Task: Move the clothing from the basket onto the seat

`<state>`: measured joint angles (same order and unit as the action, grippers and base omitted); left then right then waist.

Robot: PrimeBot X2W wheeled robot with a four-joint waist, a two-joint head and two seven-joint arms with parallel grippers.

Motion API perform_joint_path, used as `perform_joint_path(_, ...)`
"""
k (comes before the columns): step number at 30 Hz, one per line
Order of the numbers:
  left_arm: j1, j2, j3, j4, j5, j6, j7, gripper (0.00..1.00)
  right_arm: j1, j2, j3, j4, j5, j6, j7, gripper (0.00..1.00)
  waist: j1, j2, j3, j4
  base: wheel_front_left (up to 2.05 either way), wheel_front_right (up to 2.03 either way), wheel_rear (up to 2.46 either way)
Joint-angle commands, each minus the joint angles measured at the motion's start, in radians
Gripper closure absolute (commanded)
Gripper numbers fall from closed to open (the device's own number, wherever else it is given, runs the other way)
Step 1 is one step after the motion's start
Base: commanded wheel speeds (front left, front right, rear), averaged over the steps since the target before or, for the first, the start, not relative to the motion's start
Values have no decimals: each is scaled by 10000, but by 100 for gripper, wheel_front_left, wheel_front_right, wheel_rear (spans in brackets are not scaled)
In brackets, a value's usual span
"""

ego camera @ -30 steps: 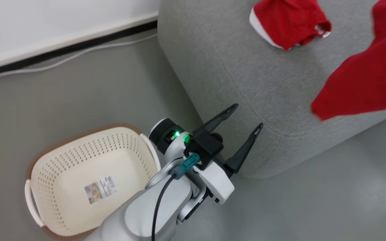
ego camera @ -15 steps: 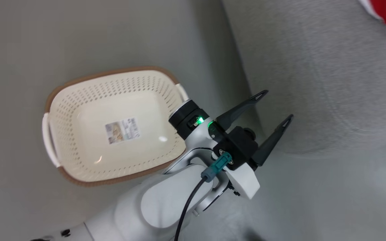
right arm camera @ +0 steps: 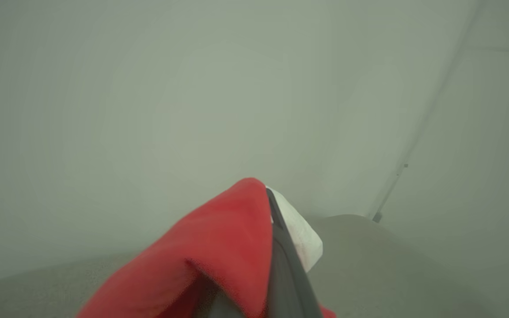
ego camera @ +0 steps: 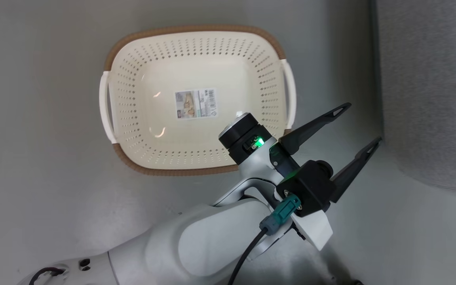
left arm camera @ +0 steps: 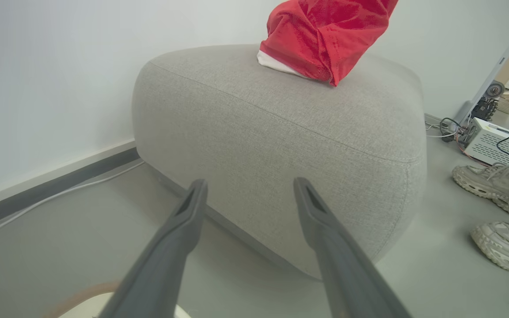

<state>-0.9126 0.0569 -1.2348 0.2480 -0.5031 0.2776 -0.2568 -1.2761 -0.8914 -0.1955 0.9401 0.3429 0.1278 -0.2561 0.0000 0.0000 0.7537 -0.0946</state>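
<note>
The cream basket (ego camera: 133, 71) stands on the floor with nothing in it but a label sticker (ego camera: 195, 103). My left gripper (ego camera: 363, 122) hangs open and holds nothing, between the basket's right handle and the grey seat (ego camera: 430, 99). In the left wrist view its fingers (left arm camera: 184, 221) point at the seat's side (left arm camera: 281, 145), and a red piece of clothing (left arm camera: 325, 35) with white trim rests on the seat's top. My right gripper (right arm camera: 276, 229) is shut on another red piece of clothing (right arm camera: 219, 238) with a white edge, which drapes over its fingers.
A person's two pale sneakers (left arm camera: 497, 190) stand on the floor right of the seat. Behind them sits a white box (left arm camera: 497, 143) with cables. A white cable (left arm camera: 51, 198) runs along the dark skirting by the wall. The basket's brown rim (left arm camera: 77, 298) shows below the left fingers.
The head camera has swung left and down: the basket has slid to the top middle of the picture and the red clothing has left it. The left gripper stays open.
</note>
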Motion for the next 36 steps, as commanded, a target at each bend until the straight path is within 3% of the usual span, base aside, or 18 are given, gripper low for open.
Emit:
perform_joint_path(1,-196,-66,111,-380,-29,126,-49,0,140,-216,195,-40,18,29,-57,100,0,0,386,368,0,0,0)
perform_joint_path(11,-137,-66,109,-683,-60,240,-49,0,1152,567,1539,224,1274,29,-57,100,0,0,473,532,0,0,0)
perform_joint_path(12,-112,-66,137,-690,-67,238,-49,0,1340,627,1627,176,1466,29,-57,85,0,0,422,523,0,0,0)
perform_joint_path(13,-83,-66,167,-703,-73,232,-49,0,1538,677,1665,80,1662,29,-57,54,0,0,365,517,0,0,0)
perform_joint_path(14,-49,-66,206,-716,-81,225,-49,0,1788,714,1800,-89,1767,29,-57,0,0,0,295,504,0,0,0)
perform_joint_path(22,257,-66,517,-663,-94,122,-49,0,3761,1203,1919,-1563,3171,29,-57,0,0,0,-538,369,0,0,0)
perform_joint_path(36,1639,-66,1622,-560,41,-195,-49,0,5948,2354,2168,-3243,3505,29,-57,0,0,0,-2782,469,0,0,0)
